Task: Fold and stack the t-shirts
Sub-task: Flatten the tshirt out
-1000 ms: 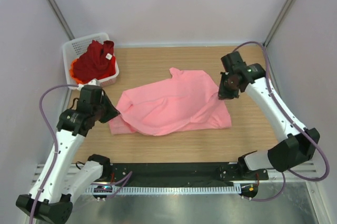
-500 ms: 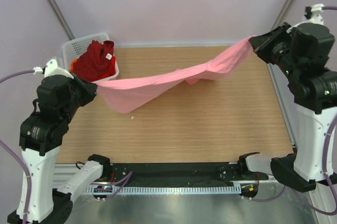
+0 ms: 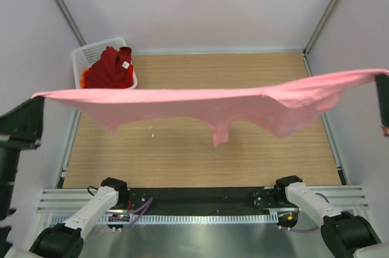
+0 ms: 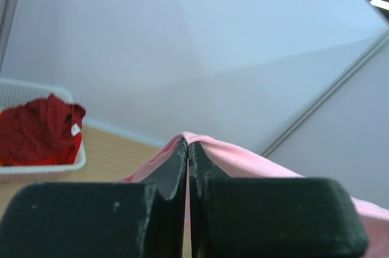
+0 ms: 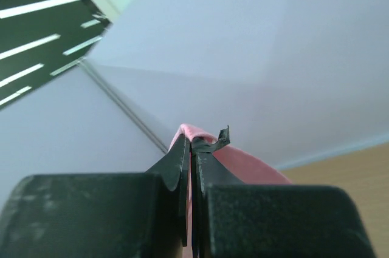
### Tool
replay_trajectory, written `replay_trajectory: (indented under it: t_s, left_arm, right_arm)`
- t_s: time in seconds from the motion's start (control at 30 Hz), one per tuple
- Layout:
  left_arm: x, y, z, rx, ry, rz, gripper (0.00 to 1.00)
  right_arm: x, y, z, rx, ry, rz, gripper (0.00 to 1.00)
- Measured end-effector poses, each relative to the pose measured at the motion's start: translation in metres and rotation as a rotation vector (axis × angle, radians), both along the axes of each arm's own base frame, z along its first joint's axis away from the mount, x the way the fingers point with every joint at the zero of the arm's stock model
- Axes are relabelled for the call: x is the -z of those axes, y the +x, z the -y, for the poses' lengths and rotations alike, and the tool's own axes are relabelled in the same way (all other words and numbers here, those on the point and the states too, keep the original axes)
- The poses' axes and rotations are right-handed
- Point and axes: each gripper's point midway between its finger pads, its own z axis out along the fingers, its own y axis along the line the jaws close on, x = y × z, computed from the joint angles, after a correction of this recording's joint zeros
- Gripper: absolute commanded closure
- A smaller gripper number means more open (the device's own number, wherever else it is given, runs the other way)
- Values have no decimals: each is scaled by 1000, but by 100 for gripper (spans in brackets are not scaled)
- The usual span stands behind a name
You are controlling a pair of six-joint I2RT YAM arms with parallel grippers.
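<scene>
The light pink t-shirt (image 3: 200, 103) hangs stretched in the air across the whole width of the table, held at both ends. My left gripper (image 3: 37, 97) is shut on its left end; the left wrist view shows pink cloth (image 4: 243, 159) pinched between the jaws. My right gripper (image 3: 380, 79) is shut on the right end; pink cloth (image 5: 249, 167) shows past the jaws in the right wrist view. The dark red t-shirt (image 3: 112, 67) with a small white tag lies in the basket on top of the orange one (image 3: 83, 78).
The white mesh basket (image 3: 91, 51) stands at the back left corner of the wooden table (image 3: 182, 155); it also shows in the left wrist view (image 4: 18, 94). Walls and frame posts close in the sides and back.
Both arms have risen and spread apart. The pink t-shirt went from lying crumpled on the table to being lifted and pulled taut high above it.
</scene>
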Motion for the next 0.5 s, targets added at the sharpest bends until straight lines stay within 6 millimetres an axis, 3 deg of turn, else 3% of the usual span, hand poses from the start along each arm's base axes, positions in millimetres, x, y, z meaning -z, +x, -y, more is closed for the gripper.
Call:
replay_trajectory:
  t_s: [0.13, 0.2, 0.27, 0.33, 0.4, 0.5]
  left_arm:
    - [-25, -59, -16, -2, -11, 159, 100]
    - [-26, -76, -19, 4, -7, 201, 100]
    - [-19, -74, -17, 8, 1, 189, 100]
    - [-1, -54, -12, 8, 14, 129, 100]
    - [22, -29, -7, 4, 26, 51, 100]
    - [72, 24, 8, 7, 53, -106, 100]
  right_arm:
    - [-33, -79, 8, -52, 40, 214, 99]
    - [-41, -103, 9, -78, 56, 280, 99]
    - [-42, -111, 7, -96, 64, 299, 99]
    - [-34, -98, 3, -104, 62, 266, 99]
    - [-18, -68, -3, -104, 49, 185, 99]
    - [33, 9, -17, -86, 19, -19, 99]
